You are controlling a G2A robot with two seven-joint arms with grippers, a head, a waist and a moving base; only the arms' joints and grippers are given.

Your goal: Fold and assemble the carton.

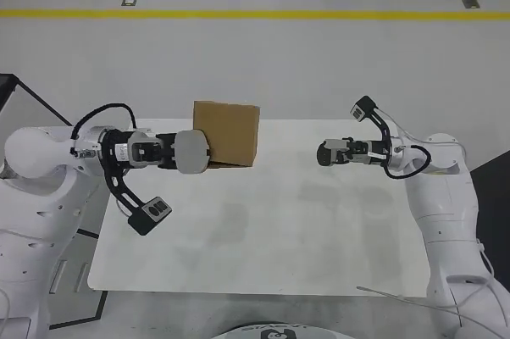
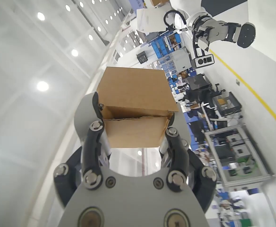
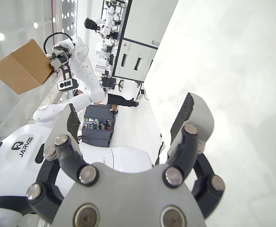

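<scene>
L tool (image 2: pixel 133 119) is clamped on the carton (image 2: pixel 135 95) at its flap end, one finger per side. Carton looks lifted off the bench (image 1: pixel 263 237), near the far edge, w/ its body pointing toward R tool (image 1: pixel 324 154), which is wide open, empty and well apart. L wrist view shows a gapped flap seam; top view gives plain faces.

A robotics lab hall — high ceiling lights (image 2: pixel 42 86), wired equipment racks (image 2: pixel 237 157), a yellow floor line (image 1: pixel 255 13).
</scene>
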